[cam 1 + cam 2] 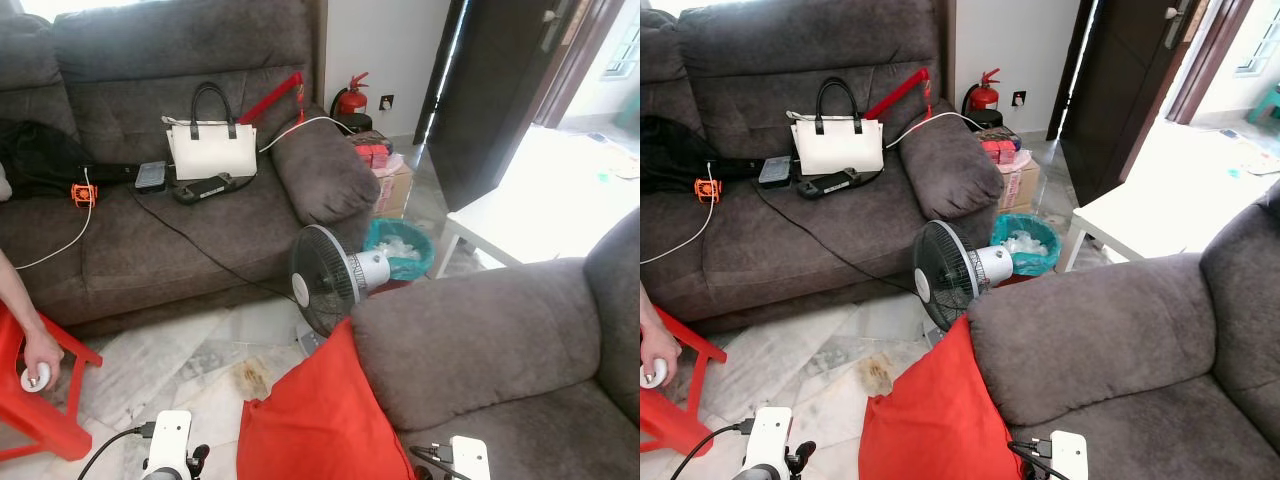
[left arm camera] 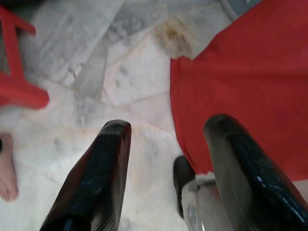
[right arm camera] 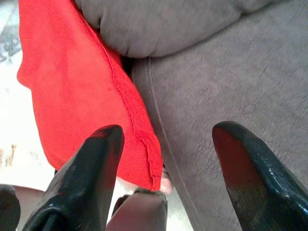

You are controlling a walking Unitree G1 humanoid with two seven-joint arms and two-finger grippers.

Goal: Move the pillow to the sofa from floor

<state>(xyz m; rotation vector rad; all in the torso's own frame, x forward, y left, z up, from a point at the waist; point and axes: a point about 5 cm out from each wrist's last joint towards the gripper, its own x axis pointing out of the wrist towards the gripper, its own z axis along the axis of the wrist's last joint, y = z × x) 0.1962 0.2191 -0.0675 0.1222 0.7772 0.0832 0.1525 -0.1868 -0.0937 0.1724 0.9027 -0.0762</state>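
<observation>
The red pillow (image 1: pixel 315 415) leans on the floor (image 1: pixel 190 365) against the sofa (image 1: pixel 500 340), not lifted yet, while the left gripper (image 2: pixel 166 144) and the right gripper (image 3: pixel 166 149) both hold their fingers spread and empty.

Right pincer (image 3: pixel 166 159), fingers spread, above red pillow (image 3: pixel 72 82) leaning against sofa (image 3: pixel 226 72).

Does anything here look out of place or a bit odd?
Yes. A red pillow stands on the marble floor, leaning against the near grey sofa's armrest rather than lying on a seat. A yellowish stain marks the floor beside it.
</observation>
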